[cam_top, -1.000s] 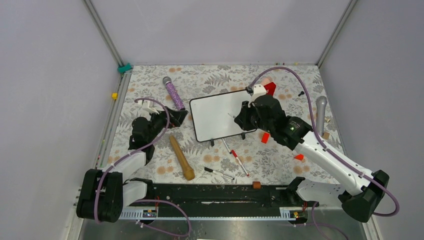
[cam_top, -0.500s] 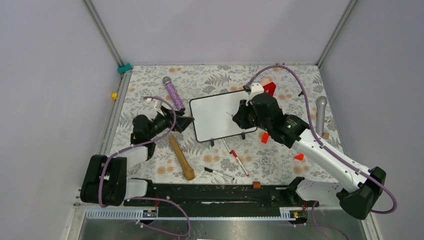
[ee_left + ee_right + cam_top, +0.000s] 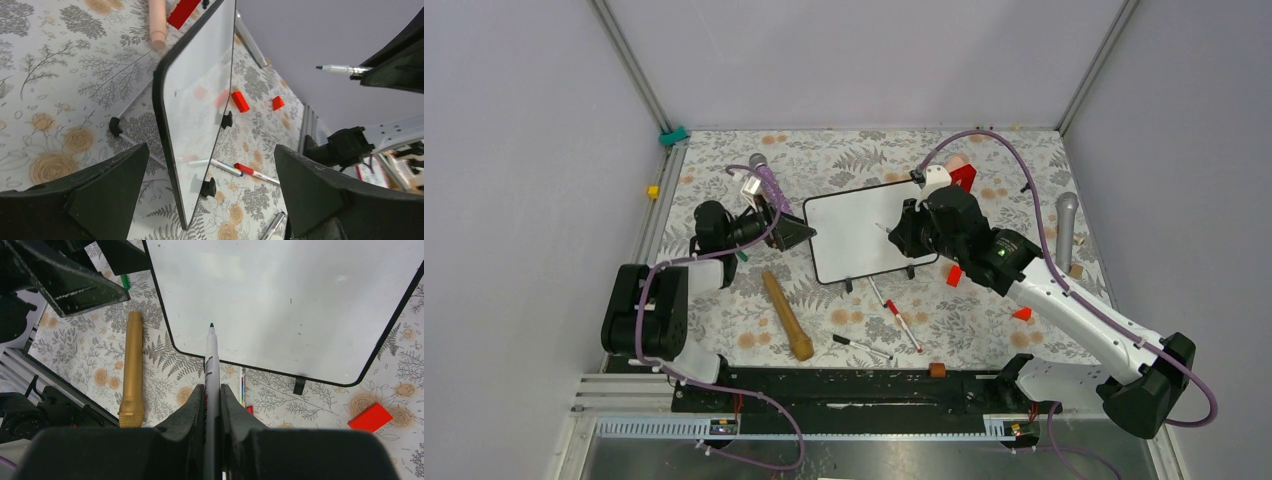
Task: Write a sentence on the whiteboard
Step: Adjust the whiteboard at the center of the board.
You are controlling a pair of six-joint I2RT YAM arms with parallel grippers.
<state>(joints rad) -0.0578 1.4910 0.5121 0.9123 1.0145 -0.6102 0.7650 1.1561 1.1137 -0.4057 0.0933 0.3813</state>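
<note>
Floral-print surface [image 3: 724, 310], whiteboard [image 3: 854, 235] on its feet near ctr, gold mic [image 3: 786, 314] front-left, grey mic [image 3: 1065, 225] far right, pens [image 3: 902, 318] & red blocks [image 3: 954, 275] in front.

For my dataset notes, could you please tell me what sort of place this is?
Likely a robot lab enclosure: plain grey walls, a floral tablecloth, and a black mounting rail.

left arm [image 3: 714, 228], jaws spread wide — right arm [image 3: 1064, 300], jaws clamped tight.

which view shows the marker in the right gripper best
Right wrist: the marker shows large, barrel and tip, between the right gripper's shut fingers, pointing towards the whiteboard. Left wrist catches only its tip end; from the top it is a sliver, mostly hidden.
</note>
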